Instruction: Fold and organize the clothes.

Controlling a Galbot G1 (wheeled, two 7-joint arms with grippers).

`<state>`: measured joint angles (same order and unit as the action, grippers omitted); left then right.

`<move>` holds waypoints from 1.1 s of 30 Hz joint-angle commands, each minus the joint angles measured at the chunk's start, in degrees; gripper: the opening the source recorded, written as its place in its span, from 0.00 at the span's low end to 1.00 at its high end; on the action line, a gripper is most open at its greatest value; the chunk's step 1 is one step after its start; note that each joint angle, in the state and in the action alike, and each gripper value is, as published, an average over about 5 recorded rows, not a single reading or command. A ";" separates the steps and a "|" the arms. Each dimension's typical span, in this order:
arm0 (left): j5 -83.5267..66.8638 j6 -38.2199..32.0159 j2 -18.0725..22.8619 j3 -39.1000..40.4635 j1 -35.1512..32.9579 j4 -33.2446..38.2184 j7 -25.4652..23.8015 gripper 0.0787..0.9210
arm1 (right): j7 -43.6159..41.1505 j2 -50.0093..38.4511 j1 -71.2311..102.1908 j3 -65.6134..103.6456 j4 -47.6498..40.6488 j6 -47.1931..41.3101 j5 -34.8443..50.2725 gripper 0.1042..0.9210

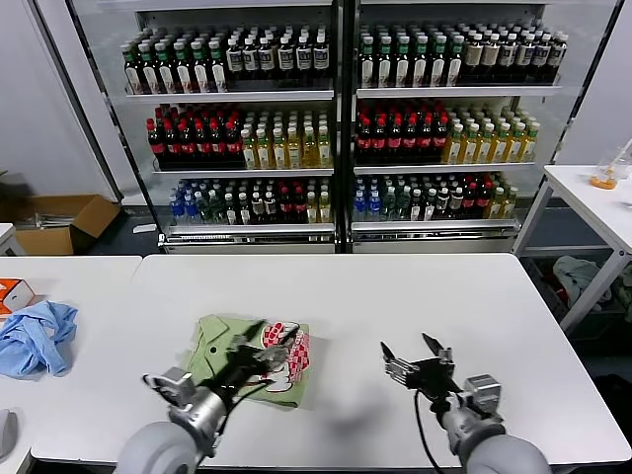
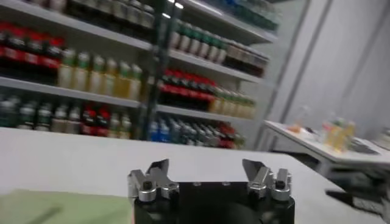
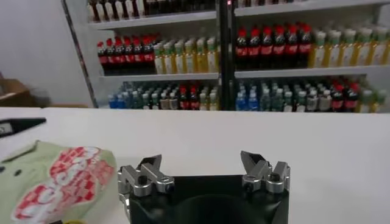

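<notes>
The clothes, a light green shirt (image 1: 210, 348) with a red-and-white checkered logo (image 1: 299, 353), lie folded into a small rectangle on the white table (image 1: 395, 296). My left gripper (image 1: 272, 346) moves well above the table, open, with nothing between its fingers. In the left wrist view that gripper (image 2: 207, 167) stands wide, with a strip of the green shirt (image 2: 61, 210) beside it. My right gripper (image 1: 415, 353) stands open above bare table to the right of the shirt. The right wrist view shows it (image 3: 201, 161) empty, the shirt (image 3: 55, 176) off to one side.
A crumpled light blue cloth (image 1: 38, 336) and an orange box (image 1: 12, 294) lie on the table's far left. Glass-fronted shelves of bottles (image 1: 336, 118) stand behind the table. A second white table (image 1: 592, 197) is at the right, a cardboard box (image 1: 59, 222) on the floor at left.
</notes>
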<state>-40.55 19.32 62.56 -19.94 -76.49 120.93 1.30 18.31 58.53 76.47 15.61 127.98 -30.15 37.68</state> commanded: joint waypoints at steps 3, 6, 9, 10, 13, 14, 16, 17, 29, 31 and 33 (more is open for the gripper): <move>-1.14 -5.44 -0.75 -20.91 -12.48 0.52 5.13 0.87 | 2.68 12.55 -21.87 -23.01 -18.12 -1.29 3.37 0.88; -0.85 -6.10 -0.25 -22.44 -13.69 0.69 5.53 0.88 | 2.69 16.41 -25.46 -25.47 -23.26 -1.64 2.65 0.88; -0.56 -6.15 0.35 -22.91 -14.13 1.10 5.76 0.88 | 2.83 19.39 -27.77 -26.57 -27.27 -1.73 2.58 0.88; -0.41 -6.14 0.54 -22.92 -14.16 1.19 5.81 0.88 | 2.85 20.06 -28.23 -26.80 -28.29 -1.83 2.65 0.88; 0.08 -6.05 1.06 -22.85 -14.23 1.40 5.92 0.88 | 2.93 21.03 -29.05 -27.46 -30.34 -2.10 3.13 0.88; 0.19 -6.04 1.20 -22.81 -14.28 1.44 5.94 0.88 | 3.03 21.13 -29.15 -27.65 -30.79 -2.15 3.44 0.88; 0.43 -6.01 1.44 -22.70 -14.39 1.48 5.96 0.88 | 3.47 21.09 -29.14 -27.86 -31.34 -2.05 4.48 0.88; 0.52 -6.00 1.54 -22.66 -14.46 1.48 5.97 0.88 | 3.80 21.04 -29.08 -27.90 -31.52 -1.98 5.12 0.88; 0.69 -5.94 1.96 -21.94 -14.53 1.44 6.10 0.88 | 5.47 19.89 -28.79 -27.65 -31.85 -1.04 7.60 0.60; 0.66 -5.94 1.92 -21.78 -14.46 1.34 6.10 0.88 | 5.52 19.62 -28.87 -27.53 -31.96 -0.84 7.59 0.54; 0.63 -5.90 1.85 -21.63 -14.34 1.21 6.12 0.88 | 5.41 19.28 -28.99 -27.45 -32.12 -0.52 7.55 0.46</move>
<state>-40.01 13.69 64.42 -40.54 -90.19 122.29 7.15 23.20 76.81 49.45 -10.29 98.53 -31.21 43.99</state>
